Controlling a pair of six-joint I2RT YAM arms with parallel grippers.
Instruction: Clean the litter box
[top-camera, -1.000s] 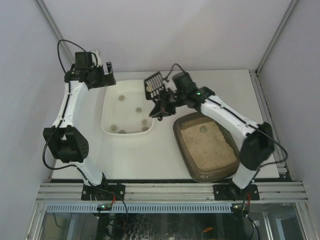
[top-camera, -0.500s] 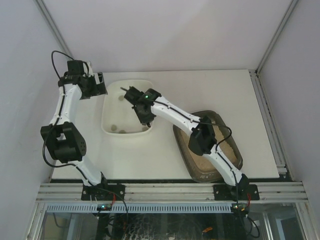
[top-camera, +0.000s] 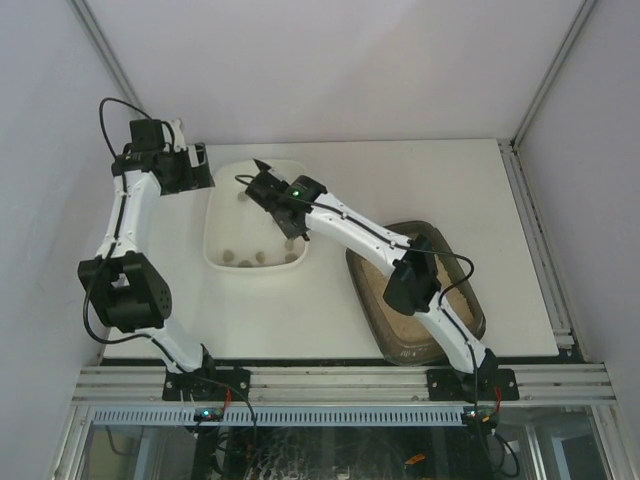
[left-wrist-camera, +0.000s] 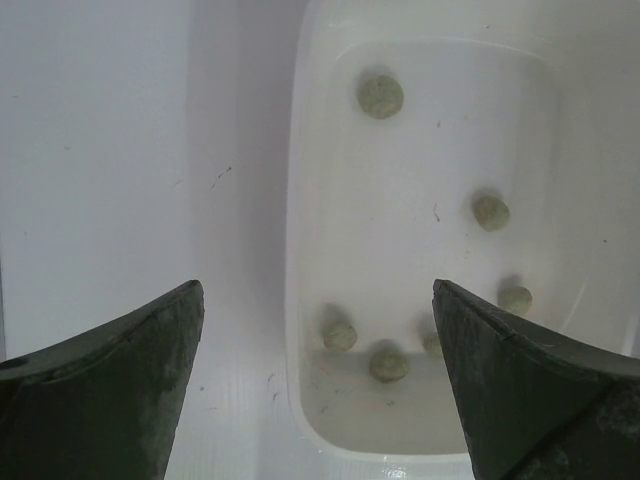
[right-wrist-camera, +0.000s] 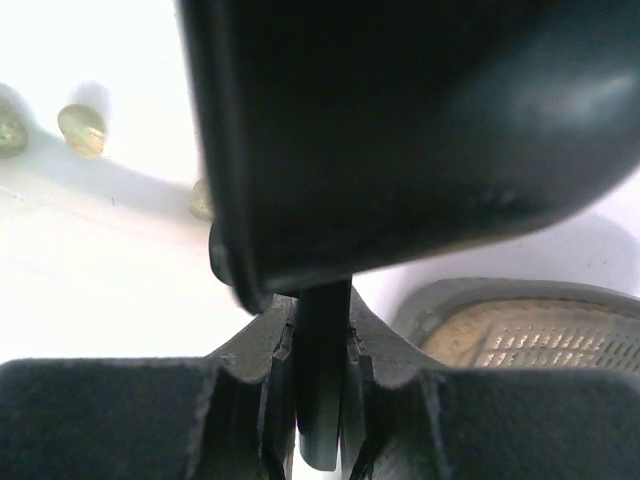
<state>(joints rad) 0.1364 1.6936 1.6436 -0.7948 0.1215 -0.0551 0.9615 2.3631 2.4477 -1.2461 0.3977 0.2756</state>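
Observation:
The litter box (top-camera: 366, 282), a dark brown tray with tan litter, sits at the right, partly under my right arm; its corner also shows in the right wrist view (right-wrist-camera: 520, 335). My right gripper (top-camera: 287, 214) reaches over the white tub (top-camera: 214, 205) and is shut on the black scoop's handle (right-wrist-camera: 322, 385). The scoop (top-camera: 292, 232) hangs over the tub's right part, and its dark head (right-wrist-camera: 400, 120) fills the right wrist view. Several green-grey clumps (left-wrist-camera: 381, 96) lie in the tub (left-wrist-camera: 298, 200). My left gripper (top-camera: 172, 166) is open and empty beside the tub's far left corner (left-wrist-camera: 318, 290).
The white table (top-camera: 300, 310) carries the tub at left and the litter box at right. White enclosure walls stand close at the back and sides (top-camera: 330, 70). The right forearm crosses from the litter box to the tub (top-camera: 350, 225).
My right arm has swung left from between the two containers to over the tub, and the scoop, which was held up with a clump on it, now points down. My left gripper drew back slightly left.

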